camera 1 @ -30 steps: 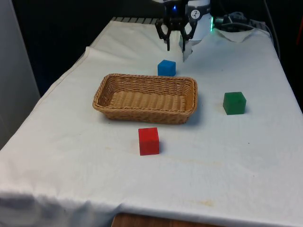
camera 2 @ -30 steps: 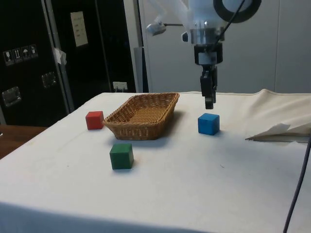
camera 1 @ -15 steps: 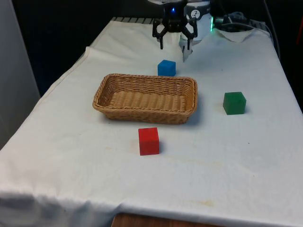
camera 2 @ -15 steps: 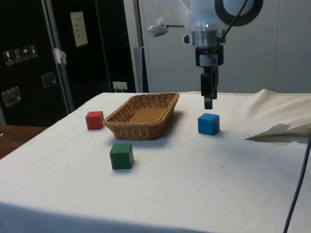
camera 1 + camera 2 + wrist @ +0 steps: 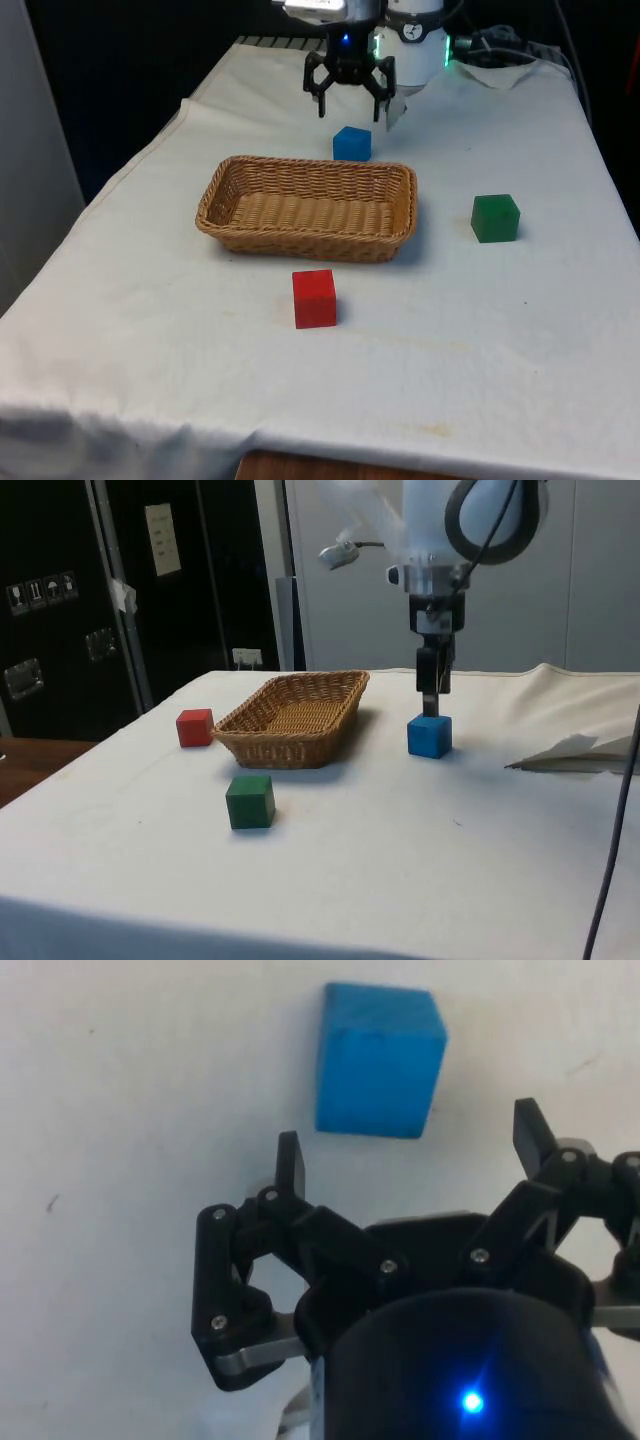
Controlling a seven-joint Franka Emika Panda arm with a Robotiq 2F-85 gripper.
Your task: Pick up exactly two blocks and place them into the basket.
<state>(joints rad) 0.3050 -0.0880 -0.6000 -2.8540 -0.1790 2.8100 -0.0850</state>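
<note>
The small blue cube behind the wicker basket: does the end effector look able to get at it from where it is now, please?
Probably yes. The end effector hangs open just above the small blue cube, nothing lies between them, and the woven wicker basket stands apart.

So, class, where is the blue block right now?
In the front view the blue block sits on the cloth just behind the basket's far rim, below the open gripper.

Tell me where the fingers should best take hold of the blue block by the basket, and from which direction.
Probably from straight above, closing on two opposite vertical faces of the small blue cube-shaped block. It sits flat on the white cloth, apart from the woven wicker basket, so its sides look free. The open black gripper hangs just above it.
</note>
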